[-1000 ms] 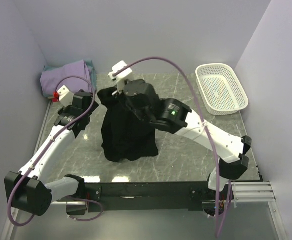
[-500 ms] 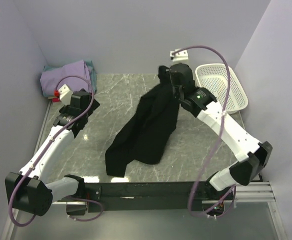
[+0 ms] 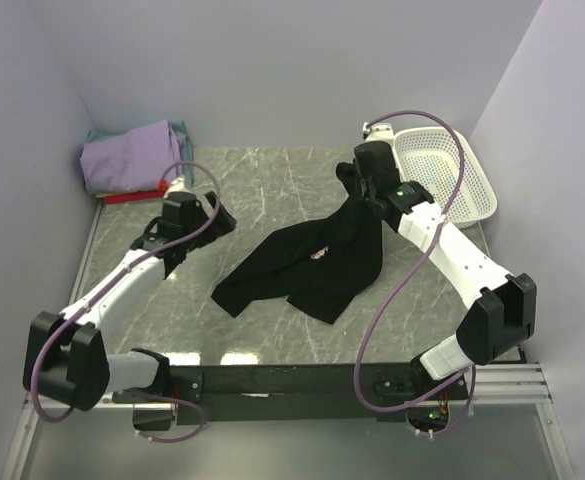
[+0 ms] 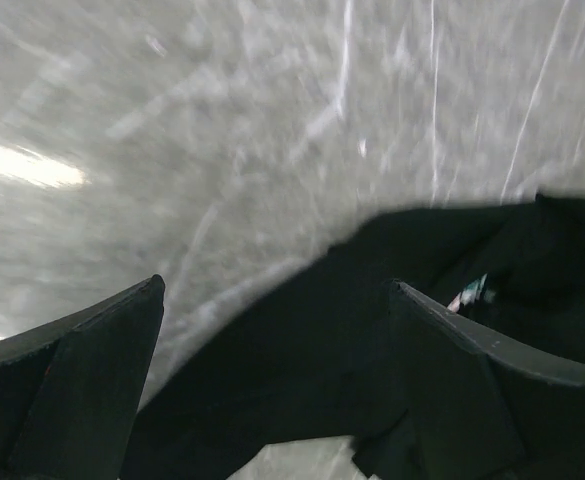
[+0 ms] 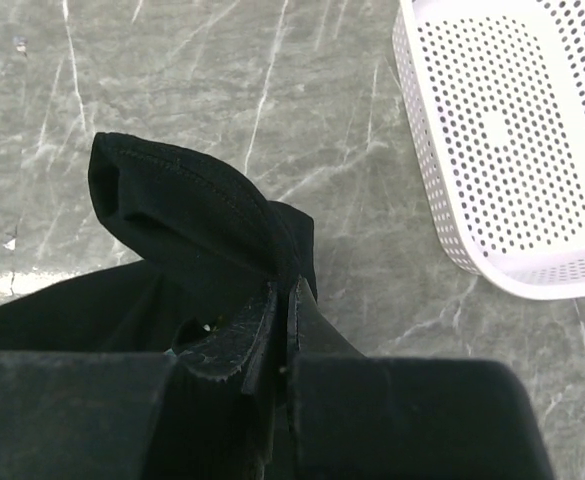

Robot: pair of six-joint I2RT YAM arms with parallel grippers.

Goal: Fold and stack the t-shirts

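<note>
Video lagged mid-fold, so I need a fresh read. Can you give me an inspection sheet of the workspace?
Surface: grey marble table, some glare.
Job's things: black shirt crumpled mid-table, one end raised; folded stack in far left corner, lavender on top.
Clutter: white basket at far right.
Grippers: left gripper open, facing the shirt's edge; right gripper shut on the shirt.
Cables: purple cables loop along both arms.
Surroundings: plain walls; nothing else seen.

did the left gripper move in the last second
Yes. The left gripper swung right, away from the folded shirts in the back corner and toward the black shirt.
</note>
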